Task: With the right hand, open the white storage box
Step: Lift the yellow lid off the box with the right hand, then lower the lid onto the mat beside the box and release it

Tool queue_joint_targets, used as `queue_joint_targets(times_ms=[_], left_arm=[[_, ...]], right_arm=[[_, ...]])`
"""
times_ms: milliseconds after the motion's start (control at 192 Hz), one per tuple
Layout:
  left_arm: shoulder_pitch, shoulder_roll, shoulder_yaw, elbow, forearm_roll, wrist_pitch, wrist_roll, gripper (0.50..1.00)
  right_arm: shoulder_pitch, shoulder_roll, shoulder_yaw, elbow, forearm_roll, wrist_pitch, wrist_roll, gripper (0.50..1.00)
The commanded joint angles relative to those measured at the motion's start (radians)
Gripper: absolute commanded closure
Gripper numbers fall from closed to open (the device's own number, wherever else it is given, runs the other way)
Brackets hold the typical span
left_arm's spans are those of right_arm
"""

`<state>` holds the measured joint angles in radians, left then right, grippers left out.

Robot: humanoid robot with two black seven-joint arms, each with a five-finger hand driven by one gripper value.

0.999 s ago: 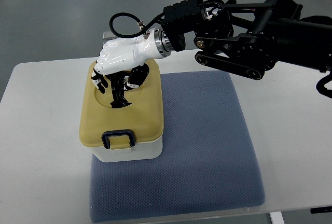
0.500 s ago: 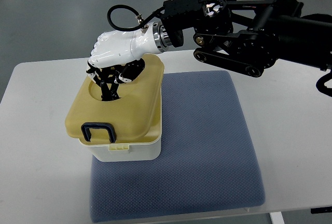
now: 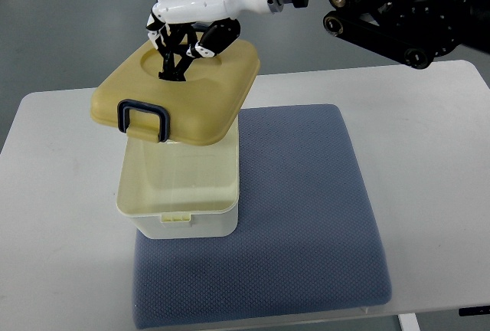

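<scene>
The yellow lid [image 3: 180, 97] has been lifted clear of the white storage box [image 3: 180, 193], pinched by the right hand [image 3: 200, 1] at its recessed grip so that the interior is exposed.

I worked in what looked like a lab or test room rather than a home. My bench was a plain white table [image 3: 429, 155] with rounded corners, and a blue-grey padded mat [image 3: 306, 216] lay across its middle as a work surface. Beyond the far edge stretched a bare grey floor [image 3: 69, 17], smooth and unfurnished, like that of a robotics workspace.
</scene>
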<state>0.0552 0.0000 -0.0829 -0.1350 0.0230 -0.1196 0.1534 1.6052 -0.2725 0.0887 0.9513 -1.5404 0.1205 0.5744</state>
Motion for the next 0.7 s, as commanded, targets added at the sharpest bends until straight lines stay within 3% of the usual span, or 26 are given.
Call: queue_joint_targets(times_ms=[0,338,692], left_arm=[[0.0,0.0,0.0,0.0,0.0,0.0,0.0,0.5],[0.0,0.0,0.0,0.0,0.0,0.0,0.0,0.5],[0.0,0.0,0.0,0.0,0.0,0.0,0.0,0.5]], right_arm=[[-0.001,-0.083,0.002,0.004,0.005,0.001,0.037,1.0],[-0.14,-0.301,-0.009,0.014,-0.004,-0.019,0.037,1.0],[-0.323,-0.379,-0.093,0.009,-0.012,-0.205,0.037,1.0]])
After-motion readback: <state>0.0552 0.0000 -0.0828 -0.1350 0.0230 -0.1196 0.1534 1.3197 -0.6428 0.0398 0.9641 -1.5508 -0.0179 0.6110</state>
